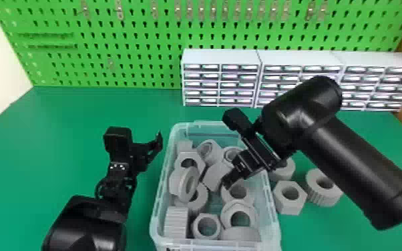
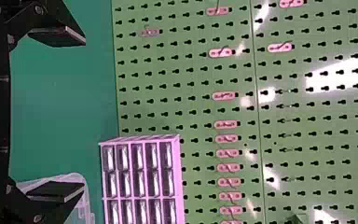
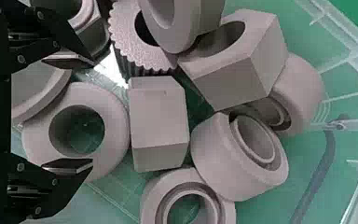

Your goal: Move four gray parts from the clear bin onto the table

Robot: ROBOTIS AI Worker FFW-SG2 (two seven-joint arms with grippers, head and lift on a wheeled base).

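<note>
In the head view my right gripper [image 1: 227, 184] points down into the clear bin [image 1: 274, 213], above its gray parts. My right gripper [image 3: 92, 114] stands open in its wrist view, a round gray part [image 3: 116, 116] lying below the gap between its fingers; a blocky gray part [image 3: 160, 116] lies beside that. Left of the bin, my left gripper [image 1: 158, 143] hangs over the table; in its wrist view the left gripper [image 2: 83, 114] is open with nothing between its fingers. On the table right of the bin are a hex part [image 1: 290, 202], a ridged ring [image 1: 317, 197] and a round part [image 1: 285, 173].
White drawer cabinets [image 1: 222, 60] stand at the table's back right, before a green pegboard [image 1: 127, 71]. My right forearm reaches across above the parts on the table. The bin's left wall [image 1: 160, 193] stands close to my left gripper.
</note>
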